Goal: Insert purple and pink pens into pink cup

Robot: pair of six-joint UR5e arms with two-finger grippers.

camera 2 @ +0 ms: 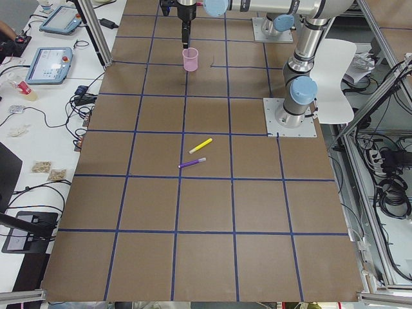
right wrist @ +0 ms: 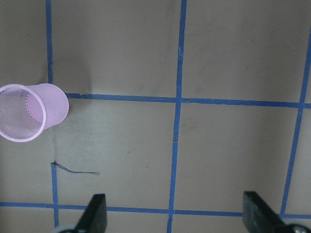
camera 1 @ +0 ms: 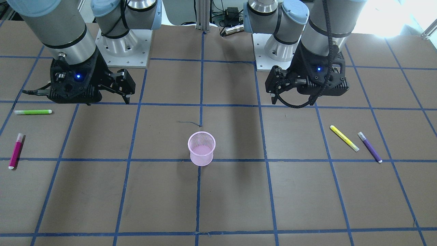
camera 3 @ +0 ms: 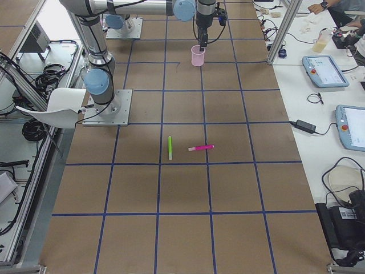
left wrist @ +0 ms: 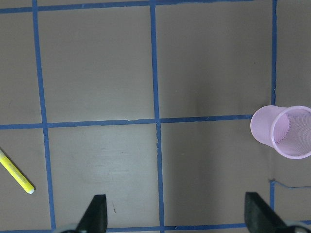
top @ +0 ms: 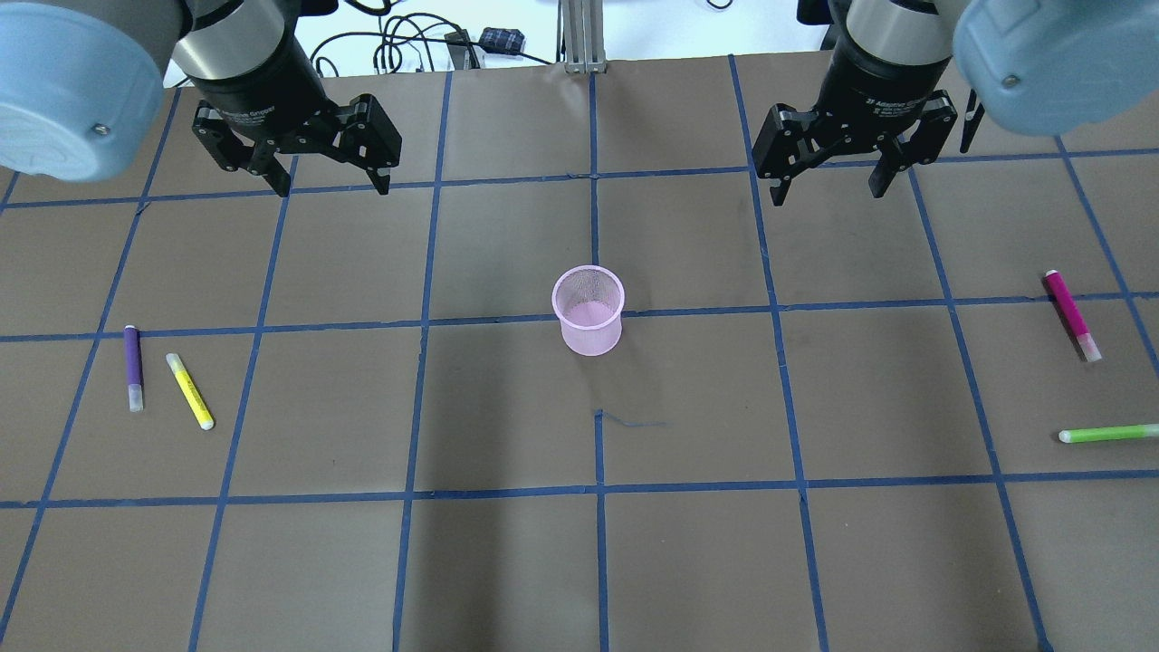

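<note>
Here, the pink cup (top: 589, 310) stands upright at the middle of the table (top: 507, 561), on a crossing of blue tape lines. Well off to the cup's left the purple pen (top: 133, 368) lies flat, with a yellow pen (top: 189, 390) just beside it on the cup's side. Well off to the cup's right lies the pink pen (top: 1072, 315), with a green pen (top: 1109, 434) near it, closer to the robot. The left gripper (top: 333, 186) hangs above the table left of the cup, the right gripper (top: 828, 192) right of it. Both have their jaws spread wide and grasp nothing.
</note>
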